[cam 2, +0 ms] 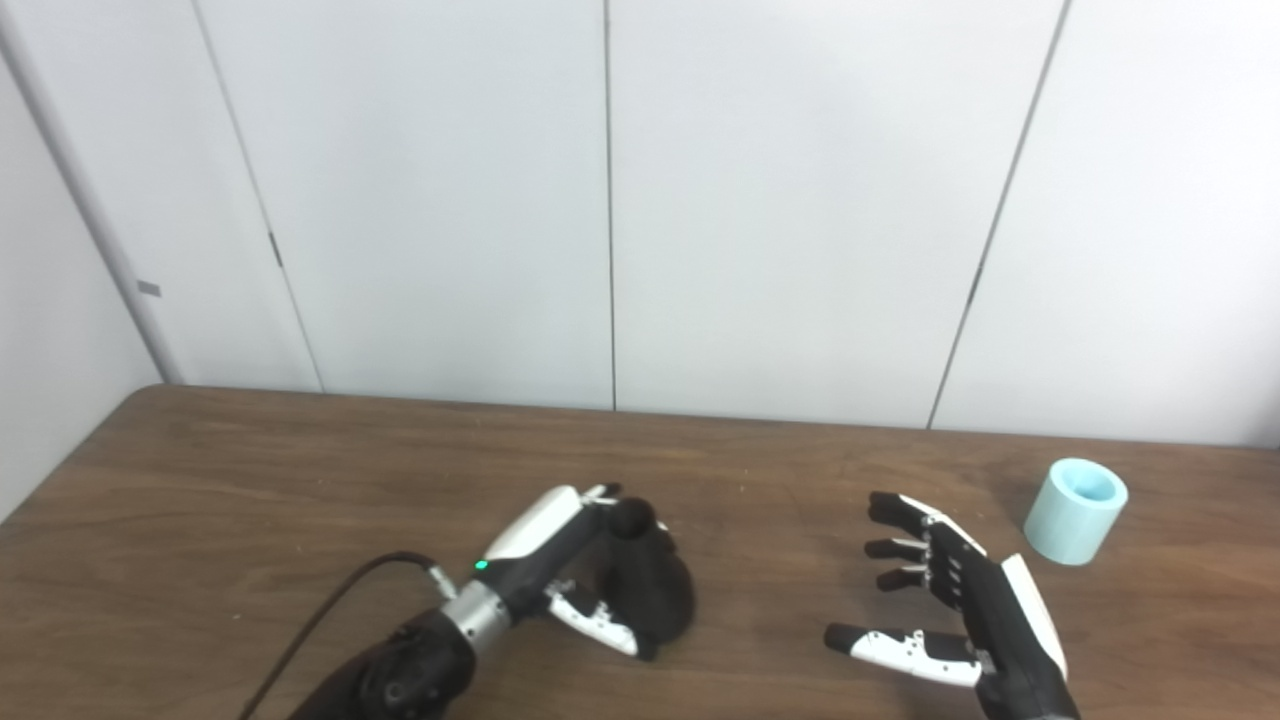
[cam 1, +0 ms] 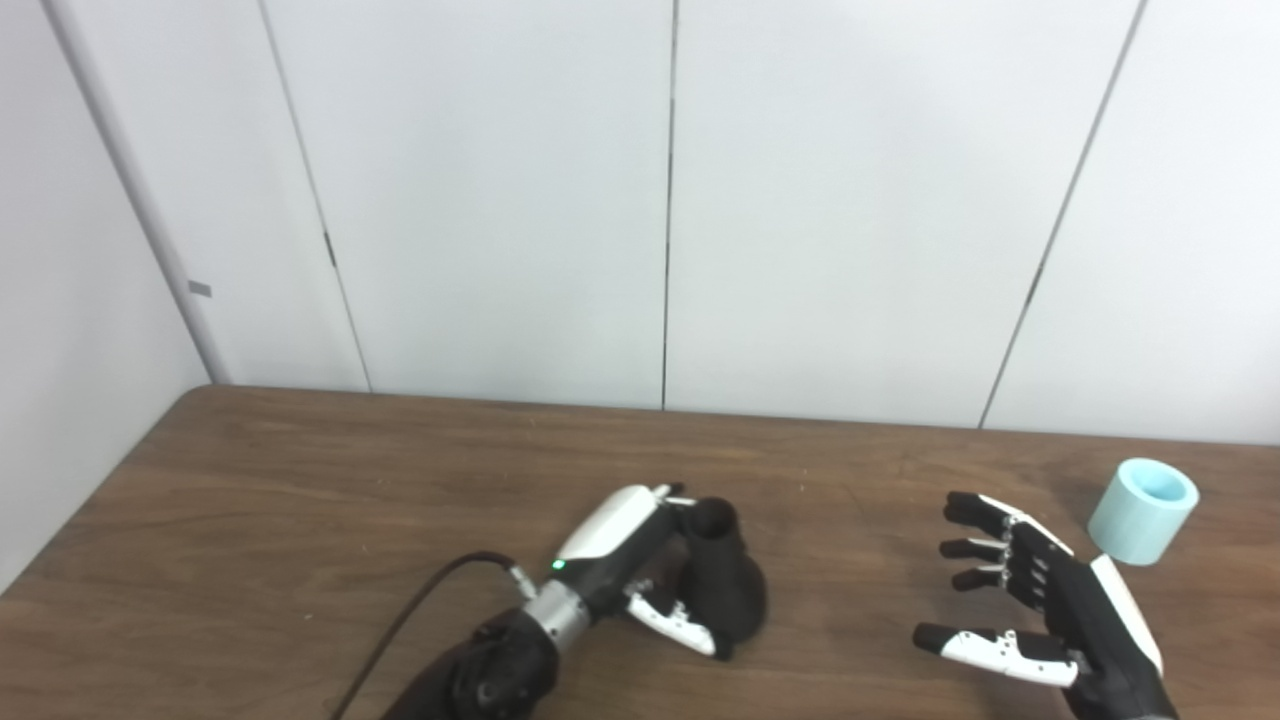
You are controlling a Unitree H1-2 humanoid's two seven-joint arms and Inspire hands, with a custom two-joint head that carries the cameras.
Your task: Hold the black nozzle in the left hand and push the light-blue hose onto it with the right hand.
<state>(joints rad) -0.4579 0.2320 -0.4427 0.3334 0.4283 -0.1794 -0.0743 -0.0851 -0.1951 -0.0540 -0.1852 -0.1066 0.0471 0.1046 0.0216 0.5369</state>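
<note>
The left hand (cam 1: 640, 570) lies low over the wooden table (cam 1: 300, 500), its fingers curled around the black nozzle (cam 1: 722, 585) — fingers on the far side, thumb on the near side by the flared base. The nozzle stands on that wide base, its narrow open end pointing up and slightly away. Whether the grip is already firm, or the fingers are merely resting against it, cannot be told from either view. To the right of the nozzle, well apart from it, the right hand (cam 1: 1040, 610) hovers with fingers spread and thumb held out, holding nothing, palm turned toward the left. Beyond that hand, to its right and near its back rather than its palm, the light-blue hose (cam 1: 1142, 510) sits as a short tube upright on the table with its open end up. The step in hand looks like securing the nozzle — it would go best with the left fingers closing low on the flare, leaving the narrow end bare for the hose. The right hand will need to turn outward to reach the hose, since it faces away from it.
</note>
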